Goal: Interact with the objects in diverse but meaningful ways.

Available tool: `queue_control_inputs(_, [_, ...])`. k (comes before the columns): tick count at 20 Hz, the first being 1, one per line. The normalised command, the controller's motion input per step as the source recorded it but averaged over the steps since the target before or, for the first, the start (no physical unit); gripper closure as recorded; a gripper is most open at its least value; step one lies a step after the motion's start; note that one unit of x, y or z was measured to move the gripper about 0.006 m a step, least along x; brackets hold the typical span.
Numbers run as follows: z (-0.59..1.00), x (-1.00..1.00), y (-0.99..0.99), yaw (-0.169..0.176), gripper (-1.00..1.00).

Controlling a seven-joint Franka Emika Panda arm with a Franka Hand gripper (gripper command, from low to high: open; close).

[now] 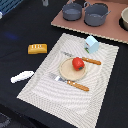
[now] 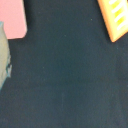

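Observation:
A red round fruit (image 1: 78, 63) sits on a round tan plate (image 1: 66, 71) in the middle of a striped placemat (image 1: 100, 95). An orange-handled fork (image 1: 70, 82) lies at the plate's near side and an orange-handled knife (image 1: 84, 59) at its far side. A pale-blue house-shaped box (image 1: 91, 44) stands upright behind the plate. A yellow-orange ridged block (image 1: 37, 48) lies on the dark table toward the exterior view's left; it also shows in the wrist view (image 2: 116, 17). A white elongated piece (image 1: 22, 76) lies nearer the front left. A gripper finger shows at the edge of each view.
Two grey pots (image 1: 73, 11) (image 1: 96, 14) stand on a pinkish board (image 1: 112, 30) at the back; a corner of that board shows in the wrist view (image 2: 12, 17). A light bowl (image 1: 124, 19) is at the board's right edge. The table is dark (image 2: 65, 75).

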Motion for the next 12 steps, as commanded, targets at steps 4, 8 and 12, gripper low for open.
queue_control_inputs(4, [-0.45, -0.14, -0.54, 0.020, -1.00])
queue_control_inputs(8, [-0.49, -0.33, -0.41, 0.110, -1.00])
queue_control_inputs(12, [-0.48, -0.25, -0.29, 0.136, -1.00])
